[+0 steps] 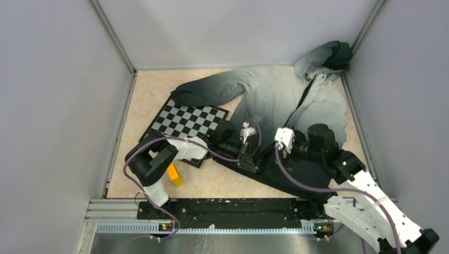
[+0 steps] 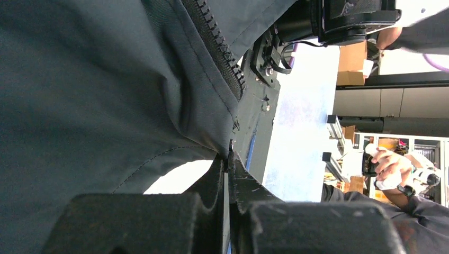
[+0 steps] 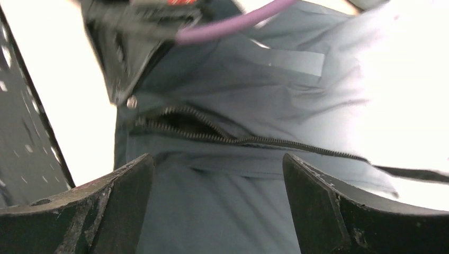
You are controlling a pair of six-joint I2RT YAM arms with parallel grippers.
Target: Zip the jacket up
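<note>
Left gripper [image 2: 229, 159] clenched, tips pinching the dark hem edge of the jacket [image 2: 95, 90] right at the bottom of the zipper [image 2: 219, 50]. Right gripper [image 3: 218, 159] released, jaws wide, nothing in them, hanging just above the zipper line, which runs across between my two tips. In that view the teeth lie close together in the middle and gape apart toward the left, by the hem. Can't make out the slider or pull tab, too blurred. Jacket lies spread on the table [image 1: 209, 184], hood in the far right corner, black hem nearest my bases, one sleeve reaching toward the checkerboard [image 1: 188, 120].

Risks, my judgement:
- Right closes on cloth instead of the pull, since I can't see it.
- Left pinch is on a thin edge and could slip once the right pulls, so the hem bunches and the teeth jam.
- Loose cloth beside the gap gets caught in the slider.
</note>
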